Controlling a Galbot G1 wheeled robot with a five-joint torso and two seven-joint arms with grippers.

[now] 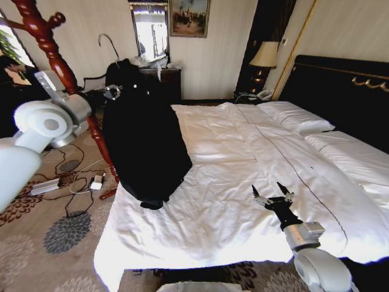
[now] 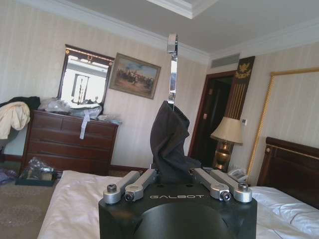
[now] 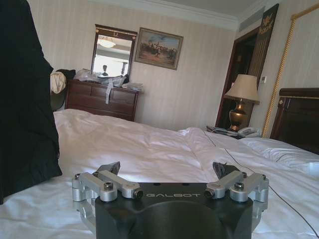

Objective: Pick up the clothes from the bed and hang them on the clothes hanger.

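Head view: left gripper (image 1: pixel 114 92) holds clothes (image 1: pixel 143 143) up.

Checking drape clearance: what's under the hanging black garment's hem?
The clothes hang from the left gripper; the hem rests on the bed edge. Sheet beneath is covered.

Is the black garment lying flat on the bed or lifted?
Lifted: the left gripper holds the garment up on its hanger, with the hem touching the bed.
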